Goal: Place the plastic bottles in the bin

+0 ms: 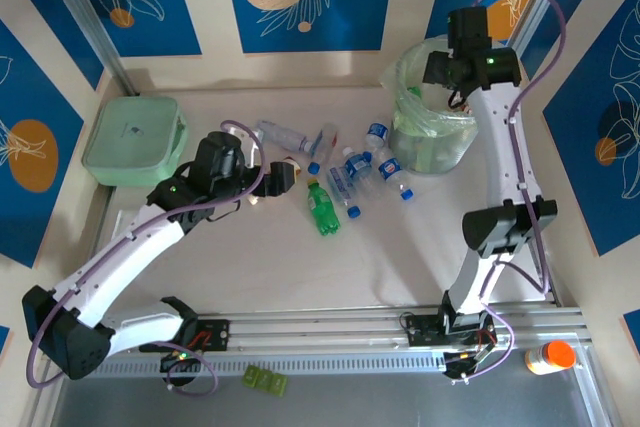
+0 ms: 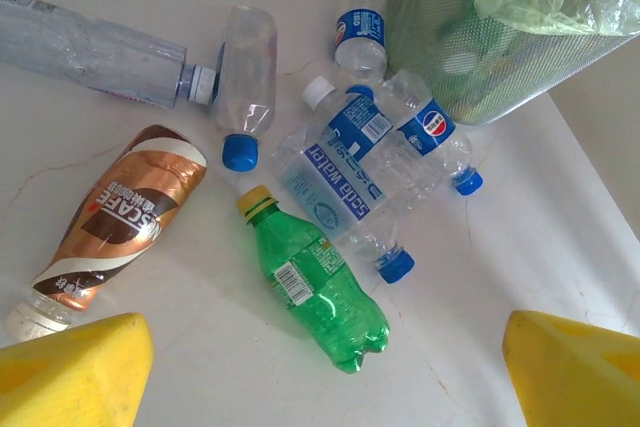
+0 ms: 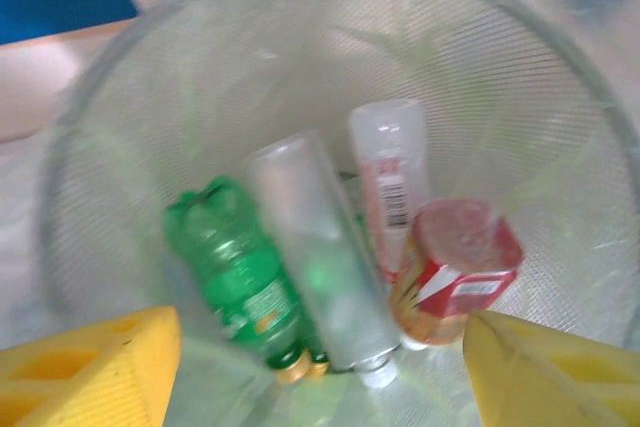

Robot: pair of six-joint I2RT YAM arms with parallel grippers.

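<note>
Several bottles [image 3: 320, 247] lie blurred and overlapping inside the bin [image 3: 300, 27].

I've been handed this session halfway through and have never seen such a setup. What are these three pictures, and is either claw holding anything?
Two robot arms are bolted at the near edge of a table. The top picture looks down on both. The other two come from cameras on the wrists; the yellow wedges in the bottom corners are each gripper's own fingers. The left gripper is open and empty above loose bottles: a green bottle, a brown coffee bottle and clear blue-labelled bottles. The right gripper is open and empty over the bin, which already holds several bottles. A mint-green box sits at the far left.
</note>
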